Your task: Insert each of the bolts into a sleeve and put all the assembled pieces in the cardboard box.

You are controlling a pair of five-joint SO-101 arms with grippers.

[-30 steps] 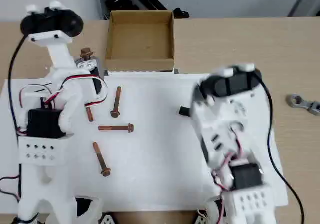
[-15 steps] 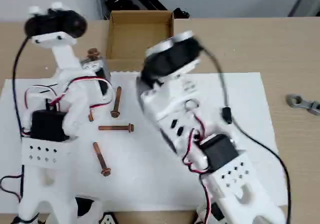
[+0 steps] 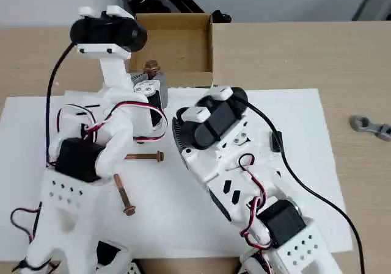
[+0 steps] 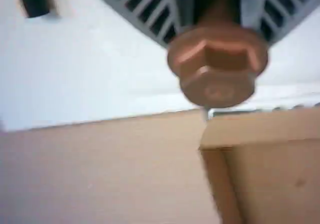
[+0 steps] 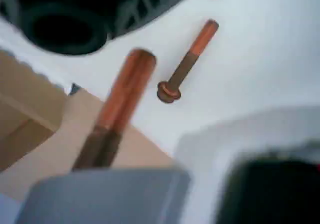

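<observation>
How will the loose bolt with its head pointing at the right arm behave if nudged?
The bolt lies flat on the white sheet; its round shank will probably roll if pushed sideways, curving around the wider head. It looks metal, so likely stiff and heavy for its size.

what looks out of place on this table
A small silver metal wrench lies on the bare wooden table, off the white sheet where the copper-coloured bolts lie. It seems unrelated to the bolt job.
</observation>
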